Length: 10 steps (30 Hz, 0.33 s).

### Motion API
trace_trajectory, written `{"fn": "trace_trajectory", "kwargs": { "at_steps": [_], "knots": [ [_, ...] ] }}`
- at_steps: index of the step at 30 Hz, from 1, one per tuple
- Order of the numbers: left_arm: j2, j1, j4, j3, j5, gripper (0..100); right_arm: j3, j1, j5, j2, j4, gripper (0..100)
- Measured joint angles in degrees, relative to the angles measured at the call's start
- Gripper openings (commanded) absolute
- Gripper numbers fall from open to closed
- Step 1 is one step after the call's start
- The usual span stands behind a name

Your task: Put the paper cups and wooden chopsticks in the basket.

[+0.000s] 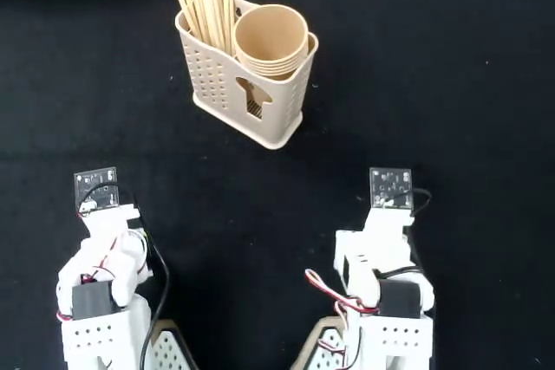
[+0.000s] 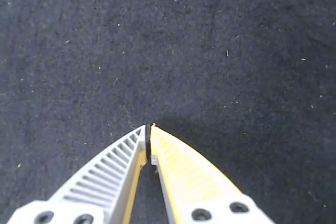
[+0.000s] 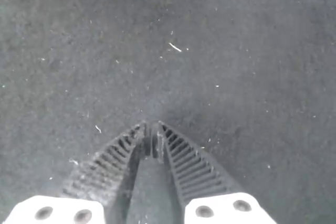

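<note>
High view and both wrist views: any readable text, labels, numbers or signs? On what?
No text can be read.
On the board on one arm and the board on the other arm: pale marks, too small to read.
On the basket, paper cups and wooden chopsticks: plain, no print.
On the left tool, right tool and black cloth: no marks.

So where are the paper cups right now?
In the high view, the stacked paper cups stand inside the basket toward the far side of the table, in the compartment just right of the wooden chopsticks.
</note>
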Motion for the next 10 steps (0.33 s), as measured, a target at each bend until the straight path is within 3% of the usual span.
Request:
{"fn": "trace_trajectory", "kwargs": {
  "at_steps": [4, 10],
  "knots": [
    [0.00, 0.70, 0.00, 0.00, 0.18, 3, 0.00, 0.00, 0.00, 0.00, 0.00, 4.0],
    [0.00, 7.91, 0.00, 0.00, 0.18, 3, 0.00, 0.00, 0.00, 0.00, 0.00, 4.0]
  ]
}}
